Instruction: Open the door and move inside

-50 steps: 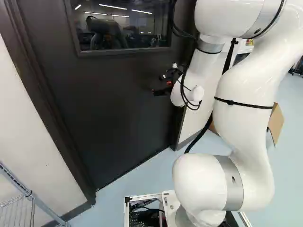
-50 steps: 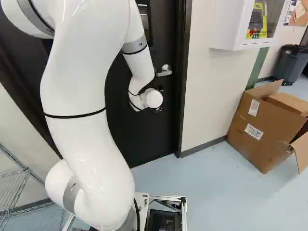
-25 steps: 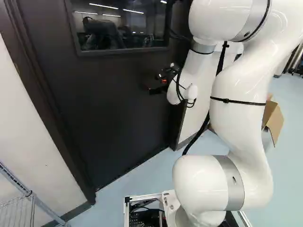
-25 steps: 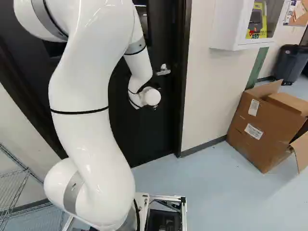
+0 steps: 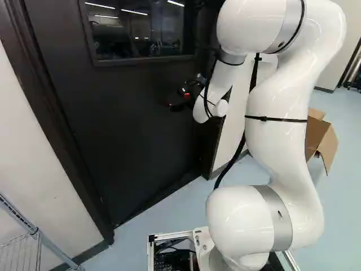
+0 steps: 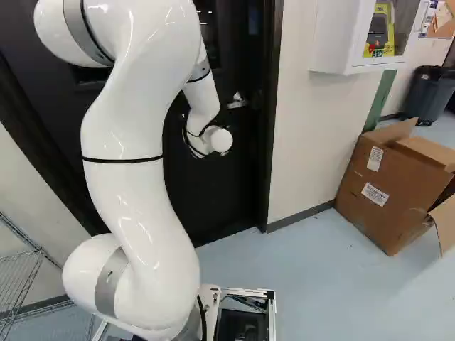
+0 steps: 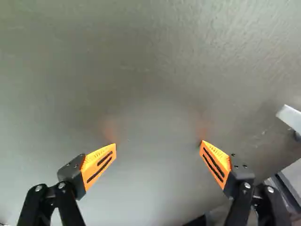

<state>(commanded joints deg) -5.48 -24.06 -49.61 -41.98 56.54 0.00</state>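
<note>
Wrist view's edge cuts off the door handle (image 7: 290, 117)

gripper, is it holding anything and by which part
Nothing is held: the gripper is open, its fingers wide apart, facing the door.

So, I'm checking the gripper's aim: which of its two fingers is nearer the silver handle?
The finger on the silver handle's side, roughly between it and the other finger, which stands farther off over plain door.

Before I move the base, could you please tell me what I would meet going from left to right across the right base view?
Wire shelf, white robot arm, door handle, dark door frame, white wall cabinet, grey trash bin.
</note>
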